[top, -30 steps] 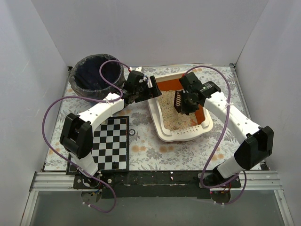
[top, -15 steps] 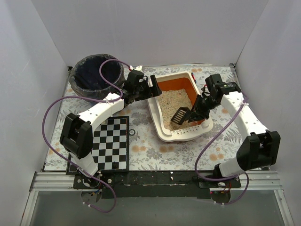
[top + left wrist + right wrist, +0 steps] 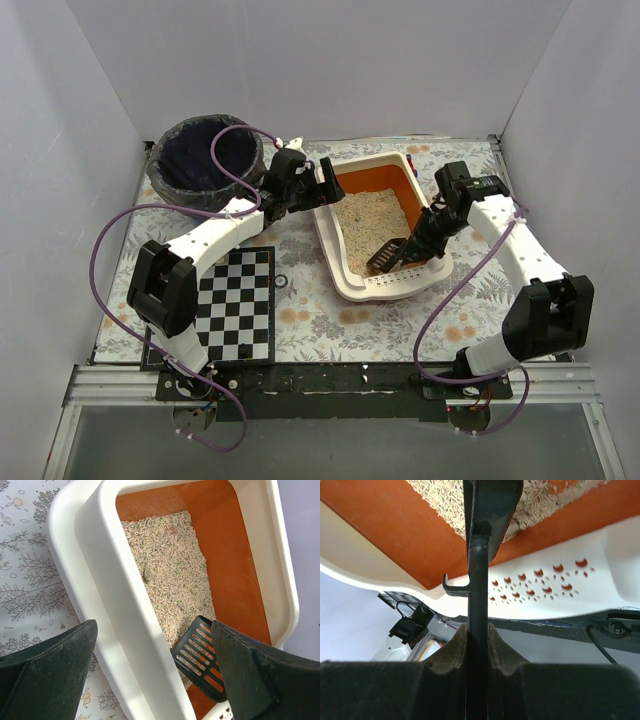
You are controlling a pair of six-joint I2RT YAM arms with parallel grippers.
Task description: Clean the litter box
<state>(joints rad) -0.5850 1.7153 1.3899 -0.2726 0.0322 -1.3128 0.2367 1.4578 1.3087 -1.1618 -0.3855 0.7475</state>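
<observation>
The litter box (image 3: 331, 250) is a cream-white tray with an orange floor, and beige litter is spread over most of it. My left gripper (image 3: 322, 188) hangs open above its left wall, holding nothing. My right gripper (image 3: 428, 232) is shut on the thin handle of a black slotted scoop (image 3: 385, 257). The scoop head rests in the litter beside the slotted ledge (image 3: 400, 284). It also shows in the left wrist view (image 3: 200, 652). In the right wrist view my gripper (image 3: 478, 630) pinches the scoop (image 3: 490, 510) above the ledge (image 3: 560, 595).
A round black bin with a dark bag (image 3: 205, 160) stands at the back left. A checkerboard mat (image 3: 238, 300) lies at the front left, with a small ring (image 3: 281, 281) beside it. White walls close in three sides. Purple cables loop off both arms.
My right arm turned the scoop and moved it a little toward the near end of the box. The left arm held still.
</observation>
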